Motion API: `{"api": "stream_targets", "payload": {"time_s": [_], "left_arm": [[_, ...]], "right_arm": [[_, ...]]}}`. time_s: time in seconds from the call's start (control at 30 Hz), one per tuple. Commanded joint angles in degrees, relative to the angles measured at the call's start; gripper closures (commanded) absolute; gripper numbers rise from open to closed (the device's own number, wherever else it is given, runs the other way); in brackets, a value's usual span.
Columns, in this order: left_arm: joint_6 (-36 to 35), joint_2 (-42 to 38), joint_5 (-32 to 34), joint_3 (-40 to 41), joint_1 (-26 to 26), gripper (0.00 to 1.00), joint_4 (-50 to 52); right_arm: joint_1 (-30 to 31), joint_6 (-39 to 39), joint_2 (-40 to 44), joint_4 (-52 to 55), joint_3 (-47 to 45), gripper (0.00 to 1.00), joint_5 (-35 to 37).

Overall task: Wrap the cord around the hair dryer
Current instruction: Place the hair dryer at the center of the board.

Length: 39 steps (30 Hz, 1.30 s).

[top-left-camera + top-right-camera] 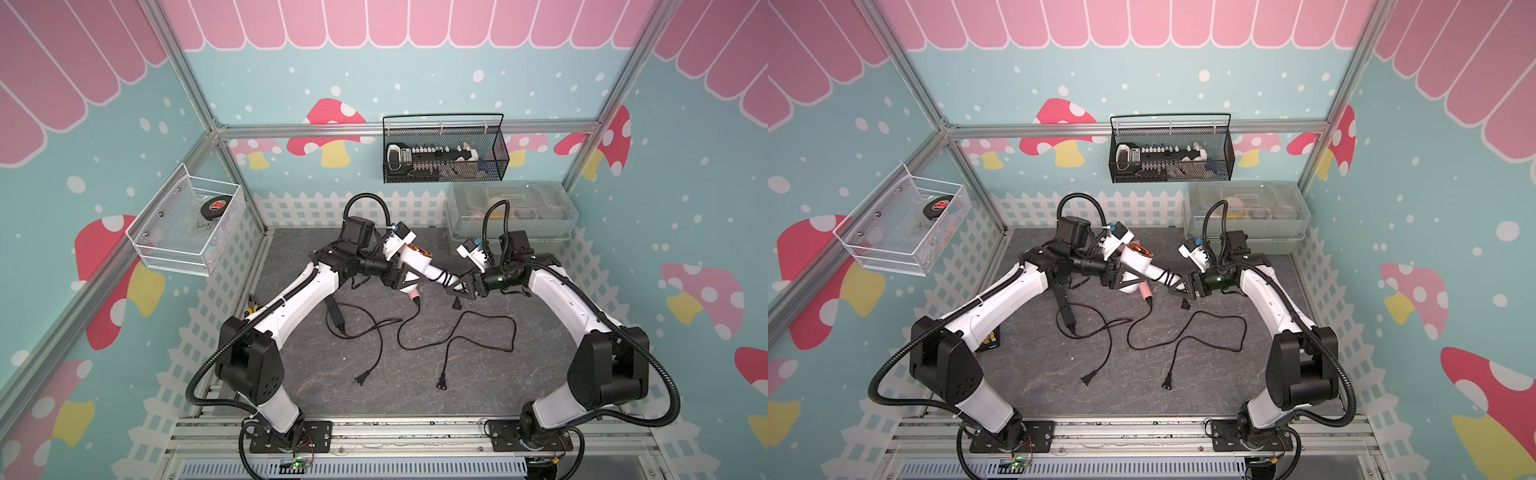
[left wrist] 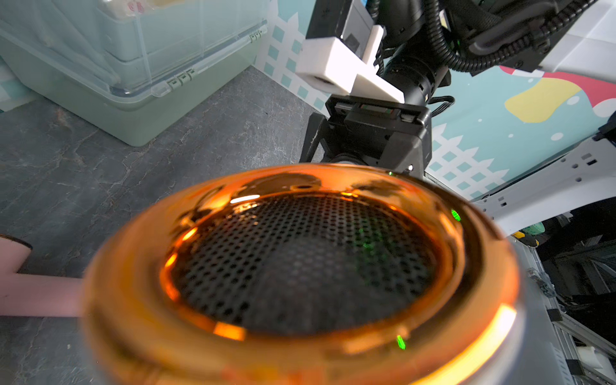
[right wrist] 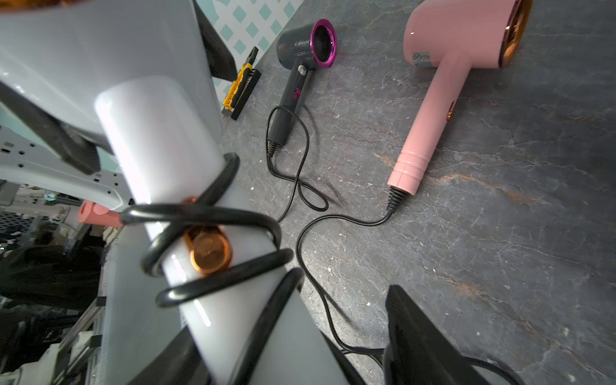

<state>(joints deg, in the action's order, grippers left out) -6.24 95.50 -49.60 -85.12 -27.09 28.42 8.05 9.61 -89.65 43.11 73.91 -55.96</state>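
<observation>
White hair dryer (image 1: 419, 266), black cord (image 3: 200, 211) coiled round handle

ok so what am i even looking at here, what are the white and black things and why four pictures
Two robot arms stand at the front of a table, each ending in two-fingered jaws. Two pictures look down from overhead, nearly the same view; the other two come from cameras on the arms' wrists. The left arm clamps its jaws on the head of a white hair dryer. The right arm has its jaws at the handle's end, where the cord is wound; whether they grip I cannot tell. On the table lie a pink hair dryer, a dark hair dryer and their loose cords.
</observation>
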Motion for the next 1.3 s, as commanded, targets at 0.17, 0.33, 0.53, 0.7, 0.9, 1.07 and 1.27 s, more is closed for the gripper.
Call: {"api": "stream_targets", "payload": {"time_s": [0.17, 0.33, 0.53, 0.7, 0.9, 1.07, 1.27], "left_arm": [[-2.83, 4.56, -3.57, -4.0, -5.33, 1.0, 2.95], [-4.49, 6.77, -1.1, -7.73, -5.31, 1.0, 6.25], [-3.43, 7.67, 2.29, -11.65, -4.88, 1.0, 6.65], [-3.22, 7.19, 1.02, -12.86, -4.82, 1.0, 6.39], [-4.53, 4.71, 1.88, -9.51, -3.97, 1.0, 7.17], [-5.23, 2.44, 2.7, -5.66, -2.87, 1.0, 7.2], [-5.45, 1.01, 2.32, -4.7, -0.52, 1.0, 7.26]], "right_arm": [[2.5, 1.56, -1.43, -0.59, 3.87, 0.54, -6.03], [2.49, 0.74, 0.24, -2.45, 1.21, 0.73, -3.79], [2.5, -1.86, 2.02, -7.16, -3.42, 0.97, -3.59], [2.57, -5.88, 3.23, -12.36, -6.95, 0.96, -0.24], [2.49, -5.09, 5.32, -8.41, -6.45, 0.25, 14.17], [1.81, -4.53, 8.46, -4.32, -5.17, 0.09, 19.59], [1.44, -3.28, 10.36, 1.29, -2.73, 0.03, 18.1]]}}
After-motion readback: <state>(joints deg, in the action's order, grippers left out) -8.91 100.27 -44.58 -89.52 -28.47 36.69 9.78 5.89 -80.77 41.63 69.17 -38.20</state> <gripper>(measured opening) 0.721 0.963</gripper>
